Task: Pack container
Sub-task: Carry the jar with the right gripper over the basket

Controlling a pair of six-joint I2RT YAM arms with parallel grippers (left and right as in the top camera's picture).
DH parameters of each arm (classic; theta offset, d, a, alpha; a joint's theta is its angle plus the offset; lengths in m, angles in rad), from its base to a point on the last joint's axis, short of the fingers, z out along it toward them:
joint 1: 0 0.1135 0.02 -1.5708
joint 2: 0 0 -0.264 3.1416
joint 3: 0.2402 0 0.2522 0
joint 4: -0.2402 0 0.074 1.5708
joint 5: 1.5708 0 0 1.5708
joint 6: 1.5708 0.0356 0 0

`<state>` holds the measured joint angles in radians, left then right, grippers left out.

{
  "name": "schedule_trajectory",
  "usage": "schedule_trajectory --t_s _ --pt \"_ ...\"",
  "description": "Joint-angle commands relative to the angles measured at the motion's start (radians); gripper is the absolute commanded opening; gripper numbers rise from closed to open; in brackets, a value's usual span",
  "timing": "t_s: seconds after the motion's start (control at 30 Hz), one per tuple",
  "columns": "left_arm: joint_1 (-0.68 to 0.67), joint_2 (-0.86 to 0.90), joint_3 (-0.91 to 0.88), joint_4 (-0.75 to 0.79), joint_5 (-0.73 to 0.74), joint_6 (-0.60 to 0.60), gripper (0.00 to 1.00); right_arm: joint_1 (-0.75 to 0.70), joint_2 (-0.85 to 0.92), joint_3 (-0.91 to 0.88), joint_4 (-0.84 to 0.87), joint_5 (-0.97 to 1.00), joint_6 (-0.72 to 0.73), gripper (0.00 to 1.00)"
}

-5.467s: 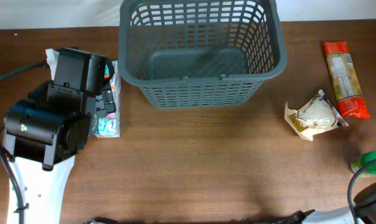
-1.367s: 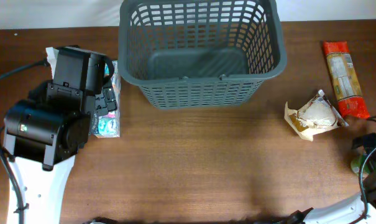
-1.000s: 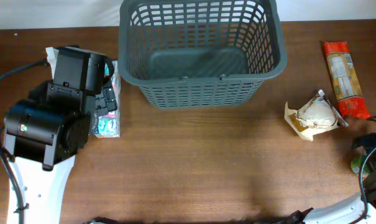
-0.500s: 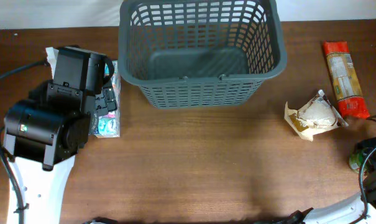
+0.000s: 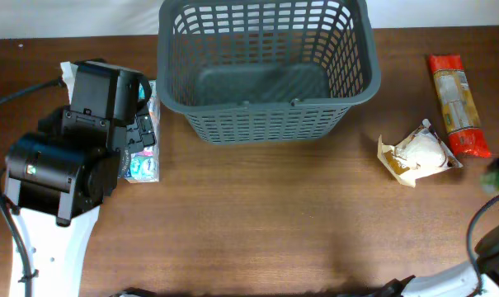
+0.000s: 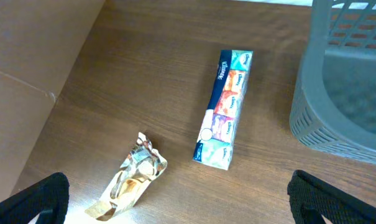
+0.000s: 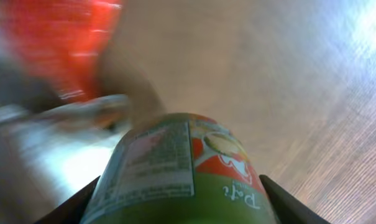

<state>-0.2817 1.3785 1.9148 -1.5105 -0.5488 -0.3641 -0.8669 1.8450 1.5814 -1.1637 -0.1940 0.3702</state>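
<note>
– Currently, where does the container [image 5: 265, 124] lie from the right gripper [image 7: 181, 202]?
– Upper centre overhead, up-left of that gripper at the right edge, which grips a green can [image 7: 175, 158]. The left gripper [image 6: 188, 202], nearer, stands wide open, empty.

The brown wooden table [image 5: 257, 214] shows fine grain under a smooth, faintly shiny finish. At its far edge, the large dark grey plastic basket [image 5: 265, 124] looks matt. The long red packet [image 5: 457, 103] near the right edge is glossy film, and the tan crumpled wrapper [image 5: 418, 153] beside it looks like creased paper. The green cylindrical can [image 7: 181, 174] carries a glossy printed label. Shiny film wraps the multicoloured tissue pack [image 6: 224, 112].
</note>
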Motion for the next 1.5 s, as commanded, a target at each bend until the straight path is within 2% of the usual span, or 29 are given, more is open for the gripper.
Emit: schedule_trajectory --t_s 0.0,0.13,0.3,0.43,0.63,0.87,1.03,1.47 --pt "0.006 0.003 -0.003 0.003 0.010 -0.006 0.99 0.088 -0.130 0.166 -0.027 -0.190 -0.109 0.04" --pt "0.006 0.003 -0.003 0.005 0.010 -0.006 0.99 0.232 -0.223 0.306 -0.010 -0.222 -0.109 0.04" --pt "0.006 0.003 -0.003 0.003 0.011 -0.006 0.99 0.593 -0.321 0.462 0.190 -0.220 -0.184 0.04" --pt "0.006 0.003 -0.003 -0.005 0.011 -0.006 0.99 0.809 -0.304 0.473 0.306 -0.213 -0.183 0.04" --pt "0.006 0.003 -0.003 -0.052 0.011 -0.006 0.99 1.005 -0.158 0.473 0.350 -0.206 -0.171 0.04" --pt "0.006 0.003 -0.003 -0.056 0.011 -0.006 0.99 1.147 0.030 0.473 0.321 -0.002 -0.167 0.04" --pt "0.006 0.003 -0.003 -0.054 0.011 -0.006 0.99 1.158 0.077 0.473 0.282 0.116 -0.168 0.04" --pt "0.006 0.003 -0.003 -0.055 0.037 -0.018 0.99 1.152 0.238 0.473 0.194 0.146 -0.171 0.04"
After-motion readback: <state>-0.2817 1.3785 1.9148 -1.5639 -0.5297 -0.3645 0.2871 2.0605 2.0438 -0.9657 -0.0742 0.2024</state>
